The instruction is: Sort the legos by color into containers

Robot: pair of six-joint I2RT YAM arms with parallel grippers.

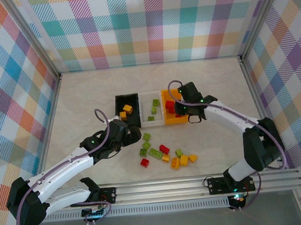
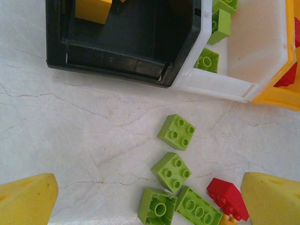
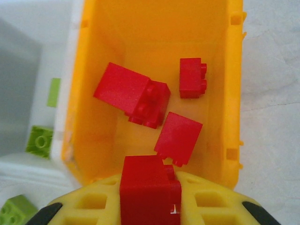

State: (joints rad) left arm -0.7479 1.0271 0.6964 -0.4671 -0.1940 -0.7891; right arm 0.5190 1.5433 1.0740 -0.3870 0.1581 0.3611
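Observation:
My right gripper (image 3: 150,183) is shut on a red brick (image 3: 149,197) and hangs over the near end of the orange bin (image 3: 228,108), where four red bricks (image 3: 132,101) lie. From above, that gripper (image 1: 178,109) sits over the orange bin (image 1: 166,96). My left gripper (image 2: 150,202) is open over the table, its yellow fingers (image 2: 26,199) standing either side of several lime green bricks (image 2: 171,170) and a red brick (image 2: 228,198). The black bin (image 1: 126,100) holds yellow bricks (image 1: 128,108). The white bin (image 1: 145,100) between them holds green ones (image 1: 155,102).
Loose bricks lie in front of the bins: green (image 1: 155,154), red (image 1: 144,162) and yellow-orange (image 1: 184,160). The three bins stand in a row touching each other. Checked walls close off the table's left, back and right. A metal rail (image 1: 198,184) runs along the near edge.

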